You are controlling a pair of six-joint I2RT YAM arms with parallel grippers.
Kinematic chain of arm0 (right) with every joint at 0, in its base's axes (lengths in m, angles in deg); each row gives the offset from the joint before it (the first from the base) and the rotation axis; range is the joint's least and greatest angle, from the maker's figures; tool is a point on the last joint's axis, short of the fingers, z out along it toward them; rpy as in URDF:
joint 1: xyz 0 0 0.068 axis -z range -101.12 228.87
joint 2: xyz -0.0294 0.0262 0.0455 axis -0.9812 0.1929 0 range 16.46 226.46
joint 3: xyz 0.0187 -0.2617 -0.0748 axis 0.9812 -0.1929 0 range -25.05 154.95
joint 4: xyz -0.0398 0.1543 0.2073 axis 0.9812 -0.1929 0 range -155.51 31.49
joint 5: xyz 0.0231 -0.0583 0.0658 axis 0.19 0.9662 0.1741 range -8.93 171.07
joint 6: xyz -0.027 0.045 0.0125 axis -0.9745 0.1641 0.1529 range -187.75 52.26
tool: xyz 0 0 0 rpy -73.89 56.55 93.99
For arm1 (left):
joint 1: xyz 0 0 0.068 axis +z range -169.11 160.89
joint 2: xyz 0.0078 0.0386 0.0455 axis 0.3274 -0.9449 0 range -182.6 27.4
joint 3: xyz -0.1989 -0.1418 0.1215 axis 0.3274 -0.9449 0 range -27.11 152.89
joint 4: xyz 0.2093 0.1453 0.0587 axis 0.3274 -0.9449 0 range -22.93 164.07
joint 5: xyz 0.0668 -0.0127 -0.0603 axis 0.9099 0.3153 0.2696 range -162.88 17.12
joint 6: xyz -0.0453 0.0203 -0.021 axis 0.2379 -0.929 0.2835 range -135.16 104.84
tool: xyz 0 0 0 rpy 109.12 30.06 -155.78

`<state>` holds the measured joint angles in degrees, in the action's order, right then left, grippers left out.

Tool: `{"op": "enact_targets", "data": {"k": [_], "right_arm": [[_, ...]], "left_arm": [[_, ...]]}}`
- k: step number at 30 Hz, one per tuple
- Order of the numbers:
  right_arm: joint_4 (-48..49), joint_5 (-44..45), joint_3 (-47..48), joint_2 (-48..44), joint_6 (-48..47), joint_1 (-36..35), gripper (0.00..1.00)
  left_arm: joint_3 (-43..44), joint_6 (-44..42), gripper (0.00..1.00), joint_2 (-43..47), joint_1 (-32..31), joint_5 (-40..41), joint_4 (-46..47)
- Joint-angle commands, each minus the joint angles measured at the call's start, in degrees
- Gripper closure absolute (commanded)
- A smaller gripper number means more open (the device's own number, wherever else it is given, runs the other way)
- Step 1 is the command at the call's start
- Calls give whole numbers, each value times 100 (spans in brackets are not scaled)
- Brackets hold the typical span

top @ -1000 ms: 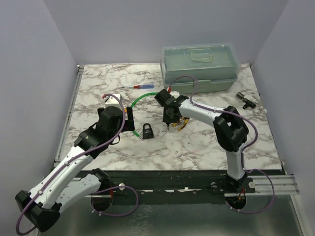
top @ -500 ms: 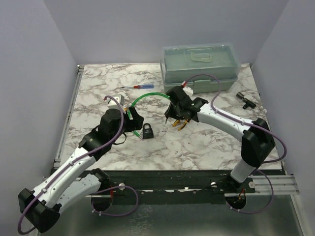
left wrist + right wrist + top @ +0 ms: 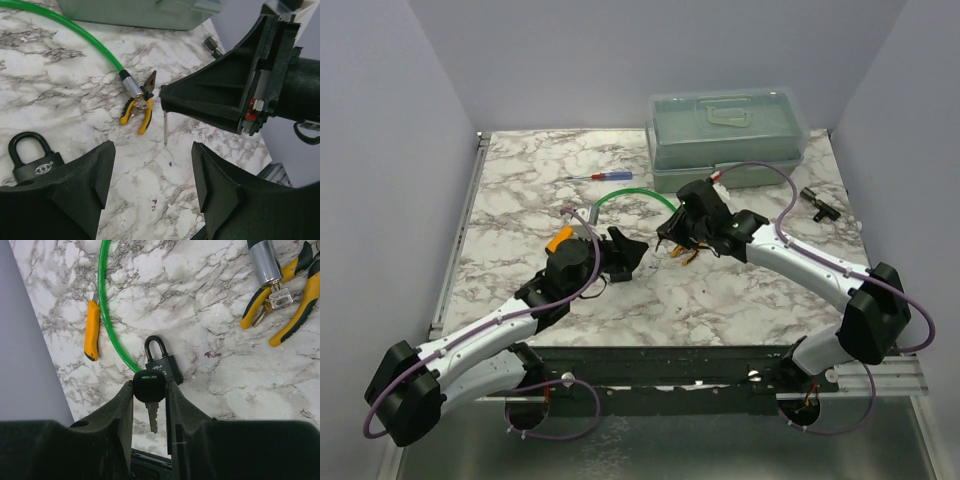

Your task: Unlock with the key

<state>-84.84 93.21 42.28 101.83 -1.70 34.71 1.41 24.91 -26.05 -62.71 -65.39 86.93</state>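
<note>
The key [image 3: 149, 388] has a dark round head and a short silver blade that hangs down. My right gripper [image 3: 149, 396] is shut on the head. It hovers well above the table, near the black padlock [image 3: 163, 366], which lies flat on the marble. From the left wrist view, the blade [image 3: 165, 128] hangs below the right gripper [image 3: 167, 100]. My left gripper [image 3: 152, 172] is open with only bare table between its fingers. The padlock [image 3: 31, 156] lies just outside its left finger [image 3: 80, 185]. In the top view the left gripper [image 3: 623, 254] covers the padlock, and the right gripper [image 3: 669, 237] is close beside it.
A green cable [image 3: 103, 300] with a silver lock end [image 3: 264, 261] curves past the padlock. Yellow-handled pliers [image 3: 292, 305] lie by that end, and an orange knife [image 3: 91, 330] is beside the cable. A closed toolbox [image 3: 725, 135], a screwdriver [image 3: 600, 177] and a small black part [image 3: 817, 203] sit farther back.
My left gripper has swung right and come over the padlock, its jaws narrowing somewhat. The right arm's elbow has swung out to the right while its gripper stayed near the pliers with the key.
</note>
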Motion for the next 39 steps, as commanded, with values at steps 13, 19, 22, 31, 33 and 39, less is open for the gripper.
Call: {"op": "enact_targets", "data": {"k": [13, 19, 22, 31, 33, 39], "right_arm": [[207, -181, -110, -466, 203, 31, 89], [233, -234, -128, -584, 215, 42, 89], [257, -264, -152, -645, 216, 40, 89], [308, -327, -259, -722, 240, 41, 90], [333, -344, -276, -723, 243, 39, 90], [380, -370, -317, -728, 251, 40, 90]], "left_arm": [[-96, -100, 47, -793, -206, -603, 1700], [15, -205, 52, -1021, -227, -581, 1783], [71, -232, 54, -1151, -226, -609, 1818], [150, -228, 61, -1374, -237, -614, 2033], [169, -236, 61, -1401, -244, -647, 2065], [216, -296, 70, -1462, -254, -718, 2132]]}}
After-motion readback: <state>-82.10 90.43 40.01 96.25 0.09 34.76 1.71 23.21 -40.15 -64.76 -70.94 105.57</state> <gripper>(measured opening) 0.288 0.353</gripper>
